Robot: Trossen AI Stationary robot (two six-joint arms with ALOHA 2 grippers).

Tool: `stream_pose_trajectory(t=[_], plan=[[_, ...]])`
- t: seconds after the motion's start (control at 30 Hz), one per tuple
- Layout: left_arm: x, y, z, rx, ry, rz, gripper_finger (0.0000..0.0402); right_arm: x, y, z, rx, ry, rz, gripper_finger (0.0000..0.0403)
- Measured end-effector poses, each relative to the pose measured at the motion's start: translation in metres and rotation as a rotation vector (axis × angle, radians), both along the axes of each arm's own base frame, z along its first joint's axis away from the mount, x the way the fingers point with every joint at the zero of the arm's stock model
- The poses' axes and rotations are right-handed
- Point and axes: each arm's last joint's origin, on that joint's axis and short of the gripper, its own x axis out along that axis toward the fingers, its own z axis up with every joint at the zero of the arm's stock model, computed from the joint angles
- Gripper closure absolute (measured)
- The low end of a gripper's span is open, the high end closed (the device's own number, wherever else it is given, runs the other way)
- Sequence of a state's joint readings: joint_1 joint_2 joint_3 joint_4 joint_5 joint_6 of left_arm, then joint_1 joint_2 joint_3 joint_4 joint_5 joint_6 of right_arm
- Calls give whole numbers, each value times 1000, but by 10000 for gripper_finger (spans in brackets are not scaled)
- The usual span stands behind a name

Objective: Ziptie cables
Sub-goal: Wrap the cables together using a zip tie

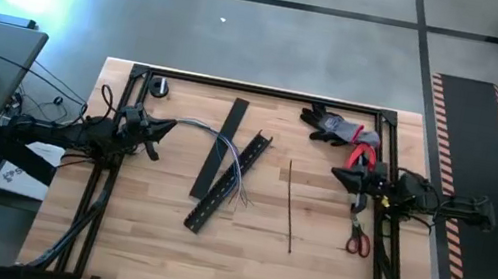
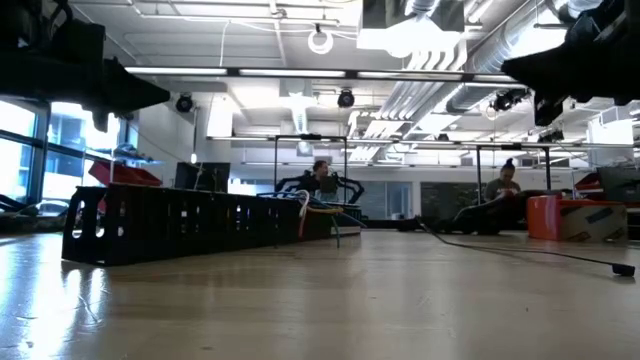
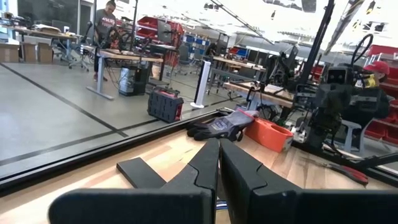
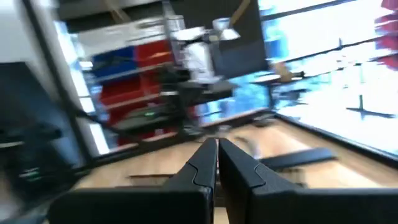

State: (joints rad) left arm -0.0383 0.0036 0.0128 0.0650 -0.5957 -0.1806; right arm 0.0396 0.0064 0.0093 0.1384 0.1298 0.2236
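The left claw hung over the left side of the worktop, its fingers pressed together and holding nothing. The right claw hovered over the right side, likewise closed and empty. Between them, left of centre, lay the black slotted channel beside a flat cover strip. The cables arched from near the left claw across the strip and into the channel; their tips were too small to make out from above. In the low view the channel's wall hid most of them, and only a coloured loop showed. The ziptie lay alone, right of the channel, as a hair-thin dark line. Gloves sat at the far right corner, an open red-orange container beside them, and scissors lay partly hidden under the right arm.
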Motion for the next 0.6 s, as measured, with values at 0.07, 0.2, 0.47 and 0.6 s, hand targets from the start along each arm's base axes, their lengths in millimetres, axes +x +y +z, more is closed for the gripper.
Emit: stream_pose_trajectory(t=[0.07,0.2,0.47,0.6], plan=[[0,0,0,0,0,0,401,1,3,2,8,-18,72,403],[0,0,0,0,0,0,401,4,8,15,-39,-144,105,403],[0,0,0,0,1,0,401,23,21,35,-258,-359,119,403],[0,0,0,0,1,0,401,52,22,42,-153,-246,20,403]])
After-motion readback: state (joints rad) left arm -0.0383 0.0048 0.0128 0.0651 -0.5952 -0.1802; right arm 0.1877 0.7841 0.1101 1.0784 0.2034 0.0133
